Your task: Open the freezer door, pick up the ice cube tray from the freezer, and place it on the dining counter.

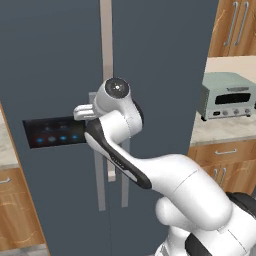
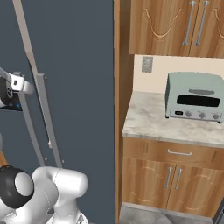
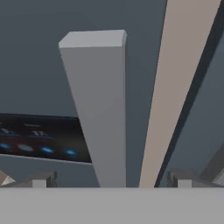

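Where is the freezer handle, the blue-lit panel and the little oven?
handle [image 3: 98, 109], hand view, middle of the grey bar.
control panel [image 1: 52, 132], left base view, its black face.
toaster oven [image 2: 194, 97], right base view, its front.

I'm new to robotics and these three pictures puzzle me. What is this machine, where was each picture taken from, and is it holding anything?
It is a white robot arm on a mobile base in a simulated kitchen. Two pictures come from cameras on the base, behind the arm to its left and right. The third looks out from the hand itself. The arm faces a closed slate-blue fridge; the freezer door carries a black control panel with blue lights. In the hand view the gripper stands open with the door's grey bar handle between its fingertips, not yet clamped. It holds nothing. To the right, a pale green toaster oven sits on a marbled counter.
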Available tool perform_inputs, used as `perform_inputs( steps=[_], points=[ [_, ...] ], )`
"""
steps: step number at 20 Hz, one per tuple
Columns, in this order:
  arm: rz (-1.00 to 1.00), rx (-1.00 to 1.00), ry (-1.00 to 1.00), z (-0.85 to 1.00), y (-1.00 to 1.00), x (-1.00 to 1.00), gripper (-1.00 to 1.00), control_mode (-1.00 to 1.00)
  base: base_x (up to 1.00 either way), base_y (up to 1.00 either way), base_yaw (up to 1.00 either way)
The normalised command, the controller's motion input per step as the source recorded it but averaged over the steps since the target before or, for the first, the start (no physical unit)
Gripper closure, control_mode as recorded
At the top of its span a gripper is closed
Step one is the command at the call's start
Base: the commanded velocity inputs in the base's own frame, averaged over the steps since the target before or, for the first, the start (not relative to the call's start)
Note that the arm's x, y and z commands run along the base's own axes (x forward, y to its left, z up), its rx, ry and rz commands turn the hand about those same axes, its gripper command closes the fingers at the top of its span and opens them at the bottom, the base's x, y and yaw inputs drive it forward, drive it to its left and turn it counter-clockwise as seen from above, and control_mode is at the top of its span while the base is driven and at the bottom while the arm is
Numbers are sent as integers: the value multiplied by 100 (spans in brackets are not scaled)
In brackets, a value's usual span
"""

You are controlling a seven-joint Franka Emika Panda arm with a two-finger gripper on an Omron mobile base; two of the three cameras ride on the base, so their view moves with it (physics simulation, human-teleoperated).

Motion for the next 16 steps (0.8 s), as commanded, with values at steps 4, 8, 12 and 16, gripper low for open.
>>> perform_inputs(
  steps=[4, 8, 12, 16],
  points=[
    [0, 0, -2, 0, 0, 21, -100, -100, 0, 0, 0],
    [0, 0, -2, 0, 0, 18, -100, -100, 0, 0, 0],
    [0, 0, -13, 0, 0, 8, -100, -100, 0, 0, 0],
    [0, 0, -9, 0, 1, 6, -100, -100, 0, 0, 0]
  ],
)
